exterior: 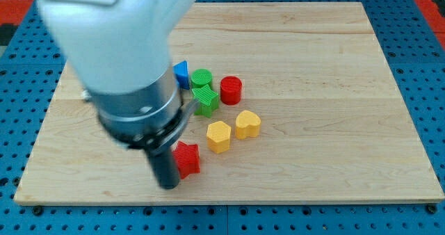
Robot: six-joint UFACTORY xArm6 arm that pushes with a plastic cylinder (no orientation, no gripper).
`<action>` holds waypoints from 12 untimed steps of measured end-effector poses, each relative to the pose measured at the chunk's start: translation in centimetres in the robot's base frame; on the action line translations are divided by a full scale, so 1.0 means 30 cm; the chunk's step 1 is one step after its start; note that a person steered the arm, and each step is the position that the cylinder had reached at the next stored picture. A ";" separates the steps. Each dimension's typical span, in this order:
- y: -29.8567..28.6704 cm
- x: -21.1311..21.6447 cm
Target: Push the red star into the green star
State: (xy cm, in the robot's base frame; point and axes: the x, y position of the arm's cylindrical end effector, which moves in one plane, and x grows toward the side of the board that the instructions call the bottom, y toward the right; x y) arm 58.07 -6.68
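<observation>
The red star [188,158] lies near the view's bottom, left of centre. The green star [206,99] lies above and slightly right of it, just below a green cylinder [201,77]. My tip [169,185] is at the lower end of the dark rod, touching or almost touching the red star's lower left side. The arm's big grey body hides the board's upper left part.
A blue block [182,73], partly hidden by the arm, sits left of the green cylinder. A red cylinder [231,90] is right of the green star. A yellow hexagon [218,136] and a yellow heart [247,124] lie right of the red star. The wooden board's bottom edge [229,201] is close.
</observation>
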 end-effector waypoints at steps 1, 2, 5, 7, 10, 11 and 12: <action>0.107 -0.075; 0.153 -0.075; 0.201 0.000; 0.170 -0.072; 0.220 -0.219; 0.120 -0.115; 0.042 -0.120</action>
